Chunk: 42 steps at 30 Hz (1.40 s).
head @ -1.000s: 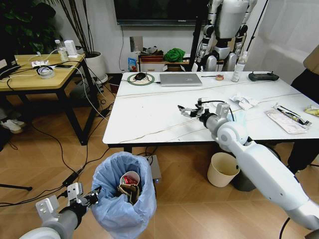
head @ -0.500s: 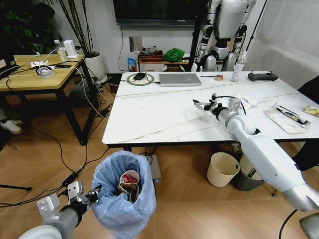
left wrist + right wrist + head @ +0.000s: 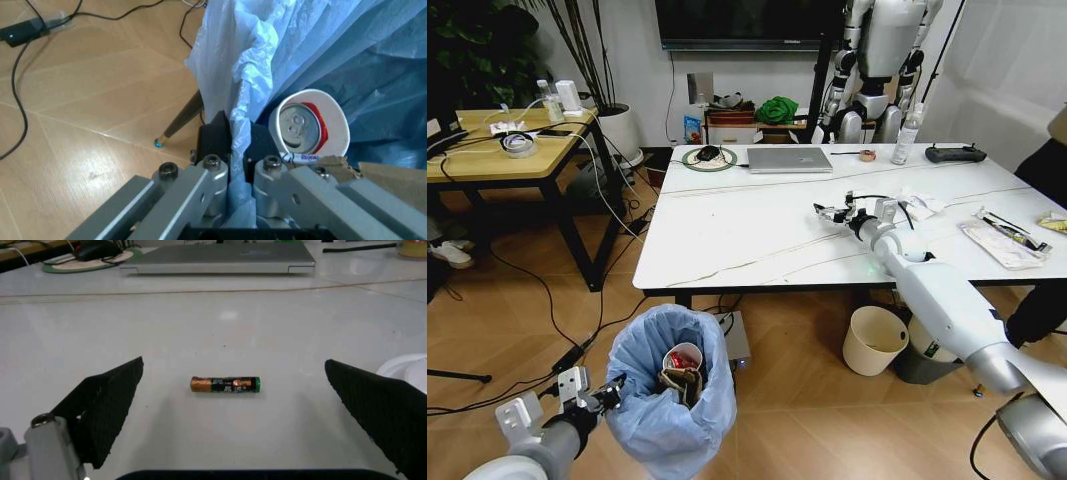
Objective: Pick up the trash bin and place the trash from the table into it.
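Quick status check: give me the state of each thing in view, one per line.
Trash bin: off the table, bag rim pinched by left claw, partly filled.
Paper cup: inside the bin, a can in it.
Battery: lying flat on the table, untouched.
Right claw: open, above the table, battery between its fingers.
Laptop: closed.
Tissues: crumpled, on the table.
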### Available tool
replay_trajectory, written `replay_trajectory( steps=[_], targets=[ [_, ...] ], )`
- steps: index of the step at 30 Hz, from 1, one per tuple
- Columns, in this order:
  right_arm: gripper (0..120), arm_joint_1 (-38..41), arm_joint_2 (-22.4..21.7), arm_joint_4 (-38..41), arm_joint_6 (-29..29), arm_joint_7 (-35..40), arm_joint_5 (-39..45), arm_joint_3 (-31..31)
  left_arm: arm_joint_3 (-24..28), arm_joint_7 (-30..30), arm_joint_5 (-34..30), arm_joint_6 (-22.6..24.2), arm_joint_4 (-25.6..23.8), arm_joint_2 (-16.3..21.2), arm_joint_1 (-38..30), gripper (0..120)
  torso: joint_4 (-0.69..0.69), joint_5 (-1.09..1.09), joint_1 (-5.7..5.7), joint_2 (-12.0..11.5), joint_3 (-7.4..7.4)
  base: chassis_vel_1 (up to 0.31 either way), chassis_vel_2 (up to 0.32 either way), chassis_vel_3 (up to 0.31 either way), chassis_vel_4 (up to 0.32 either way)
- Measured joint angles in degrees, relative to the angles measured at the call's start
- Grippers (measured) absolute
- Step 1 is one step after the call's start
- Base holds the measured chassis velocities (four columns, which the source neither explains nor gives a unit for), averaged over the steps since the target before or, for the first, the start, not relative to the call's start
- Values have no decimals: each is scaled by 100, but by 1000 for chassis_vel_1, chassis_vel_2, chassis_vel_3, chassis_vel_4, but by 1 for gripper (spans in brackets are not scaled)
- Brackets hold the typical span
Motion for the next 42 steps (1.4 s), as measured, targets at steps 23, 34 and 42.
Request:
replay_trajectory(
  steps=[23,34,42],
  targets=[
    [100,111,67,-238,-196,130,48,-55,48,22,-6,-14,82,19,-100,0,-1,0,0,0,0,0,0,0,0],
    [100,115,42,-254,-282,184,96,-38,71,27,-16,-14,120,42,-141,0,1,0,0,1,0,0,0,0,0],
    [100,82,0,-240,-285,195,96,-22,80,28,-21,-14,131,49,-154,0,2,0,0,2,-1,0,0,0,0]
  ],
)
